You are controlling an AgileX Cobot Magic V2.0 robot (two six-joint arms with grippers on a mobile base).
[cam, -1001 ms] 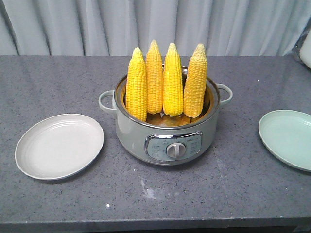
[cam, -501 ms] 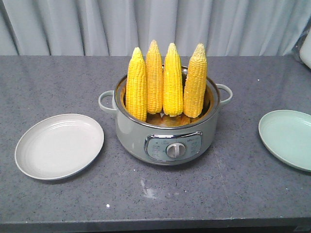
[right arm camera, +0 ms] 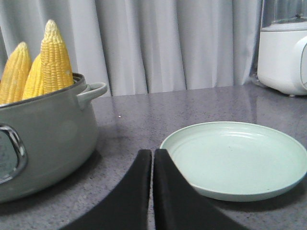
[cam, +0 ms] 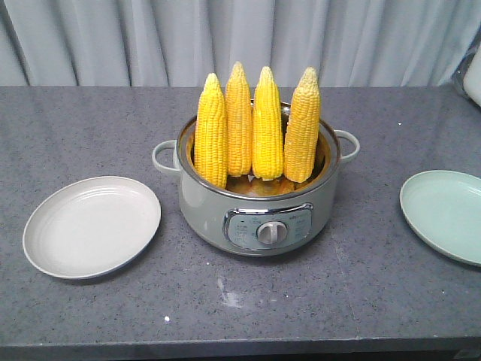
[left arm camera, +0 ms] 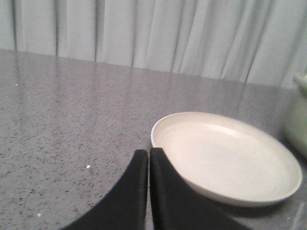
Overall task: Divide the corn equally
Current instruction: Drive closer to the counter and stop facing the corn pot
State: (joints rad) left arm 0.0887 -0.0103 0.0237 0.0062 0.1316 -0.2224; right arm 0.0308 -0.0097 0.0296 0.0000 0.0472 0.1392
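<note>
Where: corn (cam: pixel 255 128) stands upright inside the pot (cam: pixel 203 207).
Handling: likely stiff, weighty, slick; grip mid-cob, above the pot's rim.
Arms: left end effector (left arm camera: pixel 149 160) and right end effector (right arm camera: pixel 152 160) pressed together, empty.

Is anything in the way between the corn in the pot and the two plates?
Nothing visible. The counter is bare from the pot to the white plate and to the green plate. The corn stands upright in the pot, so only its rim needs clearing.
</note>
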